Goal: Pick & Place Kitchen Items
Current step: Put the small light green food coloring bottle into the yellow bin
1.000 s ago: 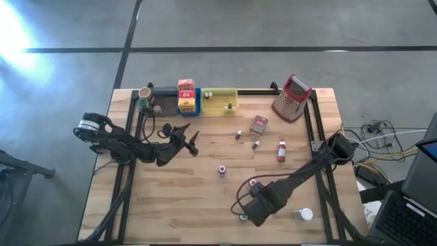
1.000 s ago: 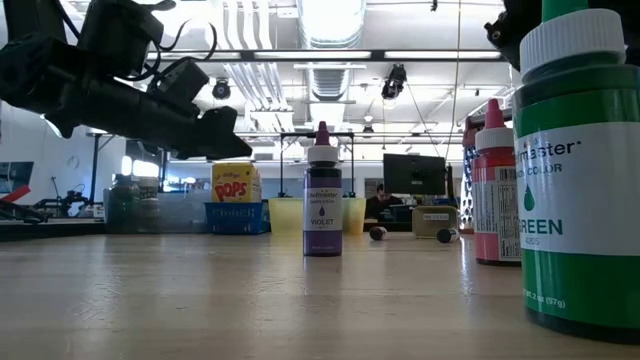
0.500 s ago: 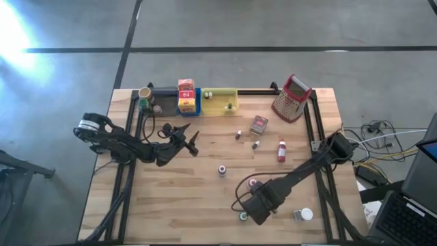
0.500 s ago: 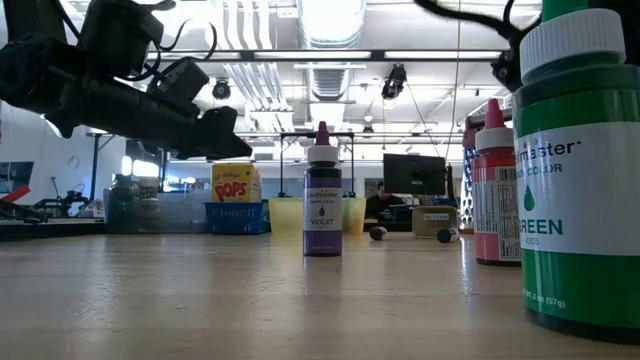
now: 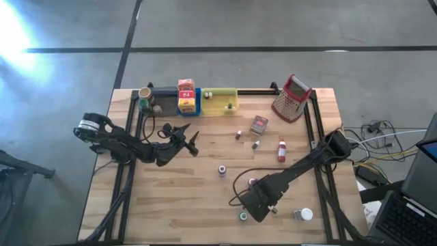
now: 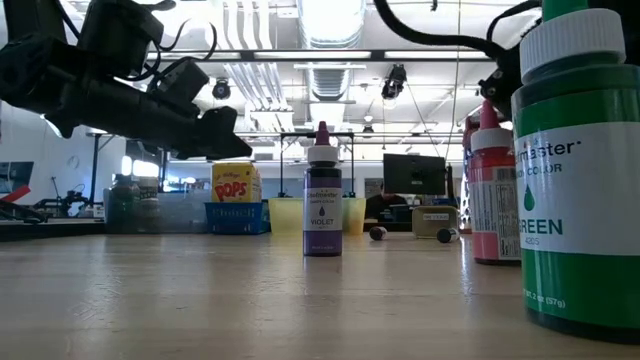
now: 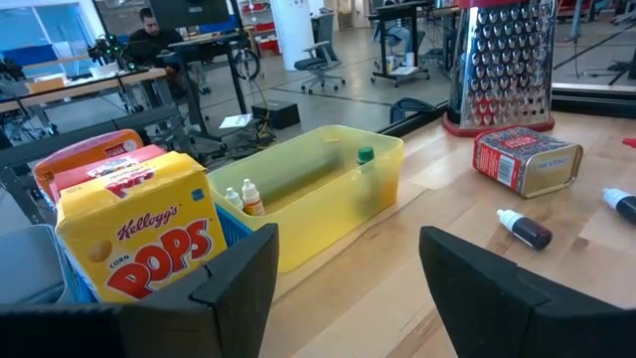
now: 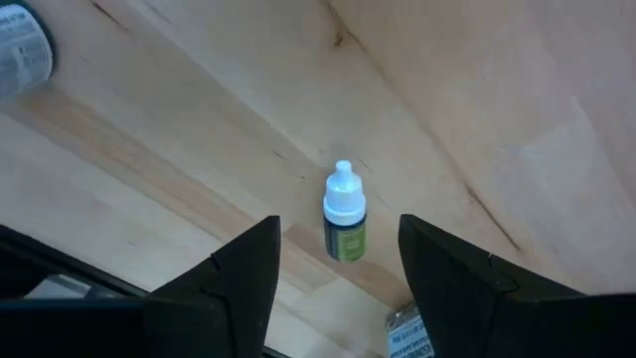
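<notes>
The right end effector (image 8: pixel 338 278) has shifted, hovering open above the green bottle (image 8: pixel 345 213).

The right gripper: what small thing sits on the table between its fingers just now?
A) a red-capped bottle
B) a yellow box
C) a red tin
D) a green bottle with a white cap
D: the right wrist view shows the green bottle with a white cap lying on the wood between the open fingers of the right gripper, not yet touched; from above it lies just below that gripper.
</notes>
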